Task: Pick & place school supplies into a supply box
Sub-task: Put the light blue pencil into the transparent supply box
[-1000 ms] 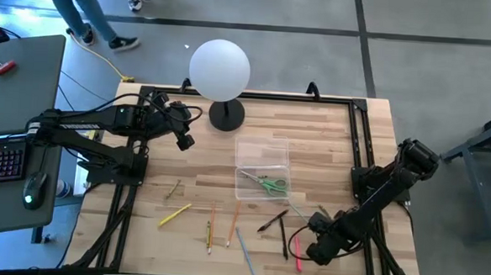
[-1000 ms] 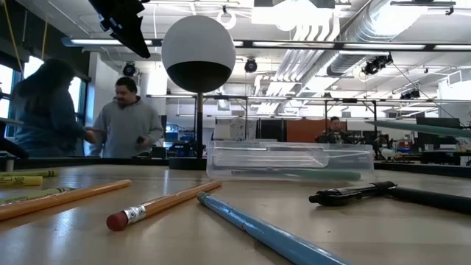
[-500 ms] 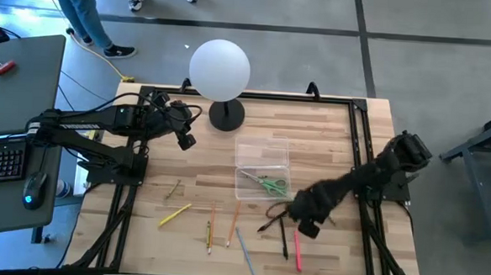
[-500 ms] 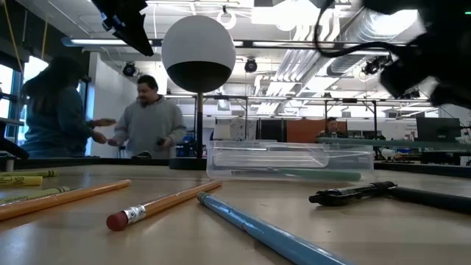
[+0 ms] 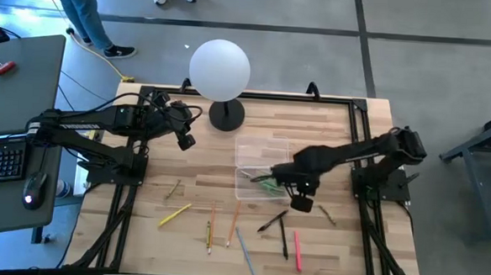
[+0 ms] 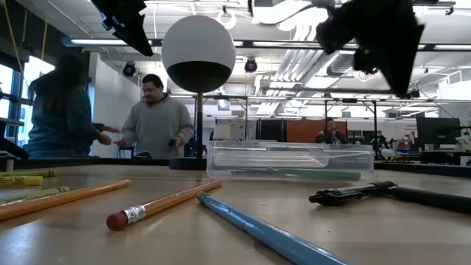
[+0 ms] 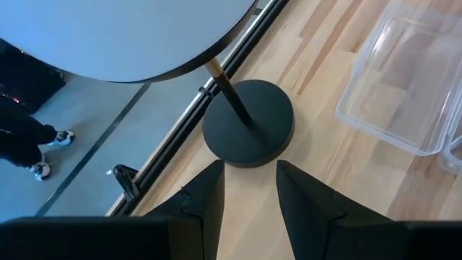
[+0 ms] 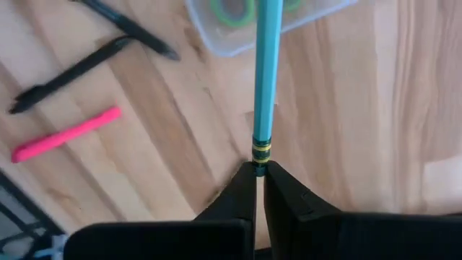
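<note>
One camera looks straight down from high up. One sits low on the table, looking across. Each arm carries one, close up. High and low both see the lamp and clear box.

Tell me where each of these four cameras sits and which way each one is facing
High view: overhead, straight down on both arms, supply box.
Low view: tabletop height, level across pencils to the room; right gripper overhead.
Left wrist view: past left gripper, open, at lamp base.
Right wrist view: past right gripper, shut on teal pencil, toward scissors.
Shared: the box shows in all four.
</note>
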Robot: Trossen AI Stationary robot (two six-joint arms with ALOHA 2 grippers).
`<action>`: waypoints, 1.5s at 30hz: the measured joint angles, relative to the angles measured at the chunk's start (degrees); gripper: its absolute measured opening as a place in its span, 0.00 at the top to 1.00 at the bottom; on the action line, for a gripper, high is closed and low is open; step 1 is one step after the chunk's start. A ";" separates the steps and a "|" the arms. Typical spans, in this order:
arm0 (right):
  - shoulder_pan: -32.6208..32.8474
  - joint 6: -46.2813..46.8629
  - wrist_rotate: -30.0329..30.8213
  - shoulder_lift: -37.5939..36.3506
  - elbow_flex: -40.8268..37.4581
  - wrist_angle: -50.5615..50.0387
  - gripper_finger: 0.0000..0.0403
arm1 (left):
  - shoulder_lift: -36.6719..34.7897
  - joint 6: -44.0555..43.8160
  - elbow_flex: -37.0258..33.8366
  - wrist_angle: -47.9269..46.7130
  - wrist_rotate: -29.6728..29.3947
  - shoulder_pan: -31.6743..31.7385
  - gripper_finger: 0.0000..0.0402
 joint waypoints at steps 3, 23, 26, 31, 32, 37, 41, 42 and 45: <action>-2.15 -4.41 -0.03 3.03 0.03 -0.04 1.00 | 0.00 0.04 0.00 -0.02 0.02 0.00 0.60; -6.20 -12.01 -0.75 16.79 9.72 0.27 1.00 | 0.00 -0.09 0.00 -0.24 0.01 0.01 0.60; -6.18 -9.67 -2.87 18.55 9.30 -1.09 1.00 | 0.00 -0.09 0.00 -0.52 0.02 0.00 0.60; -5.95 -9.57 -4.42 19.63 9.26 -1.23 1.00 | 0.00 -0.11 0.00 -0.66 0.00 0.02 0.60; -5.89 -9.60 -4.26 19.65 9.26 -1.19 1.00 | 0.00 -0.11 0.00 -0.68 -0.02 0.01 0.60; -5.90 -9.41 -4.09 19.67 9.28 -0.49 1.00 | 0.00 -0.13 0.00 -0.66 -0.07 0.02 0.60; -5.90 -7.93 -4.29 19.67 9.28 4.51 0.97 | 0.00 -0.11 0.00 -0.66 -0.07 0.01 0.60; -5.90 -7.93 -4.68 19.65 9.34 5.50 0.96 | 0.00 -0.12 0.00 -0.66 -0.07 0.00 0.60; -5.90 -8.13 -5.28 19.65 9.37 6.79 0.92 | 0.00 -0.13 0.00 -0.70 -0.05 0.02 0.60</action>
